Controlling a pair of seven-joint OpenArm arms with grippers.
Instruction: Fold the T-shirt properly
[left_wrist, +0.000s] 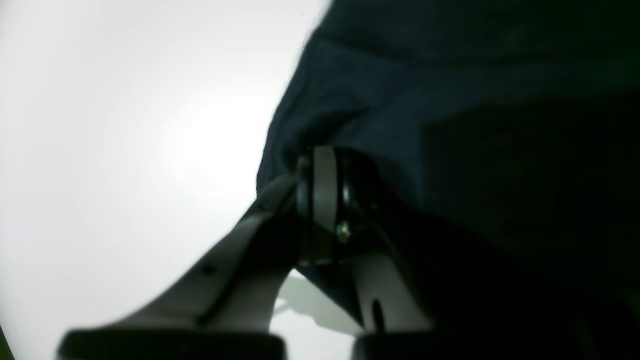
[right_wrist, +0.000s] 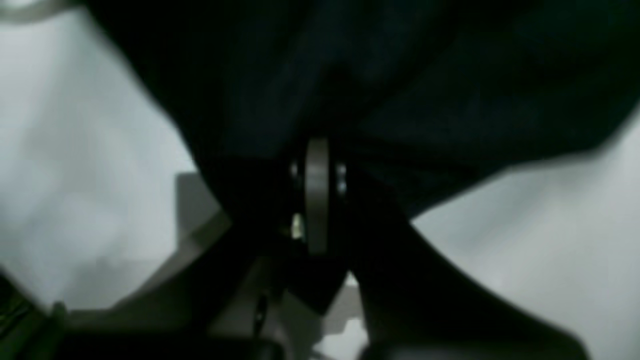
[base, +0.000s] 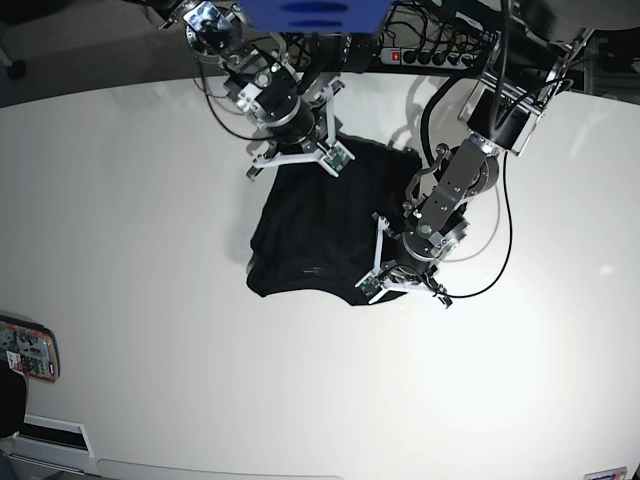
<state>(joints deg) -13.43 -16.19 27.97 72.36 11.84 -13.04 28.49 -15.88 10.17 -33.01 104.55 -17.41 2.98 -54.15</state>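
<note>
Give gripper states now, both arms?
Left gripper: jaws closed on the T-shirt.
Right gripper: jaws closed on the T-shirt.

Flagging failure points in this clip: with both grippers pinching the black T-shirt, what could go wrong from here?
1. The left gripper and right gripper are each shut on only a small pinch of the T-shirt; thin fabric could slip out mid-fold.
2. The shirt lies partly folded on the white table, so the fold may likely come out uneven.
3. The arms work close together over the cloth; pulling in different directions could stretch or twist it.
</note>
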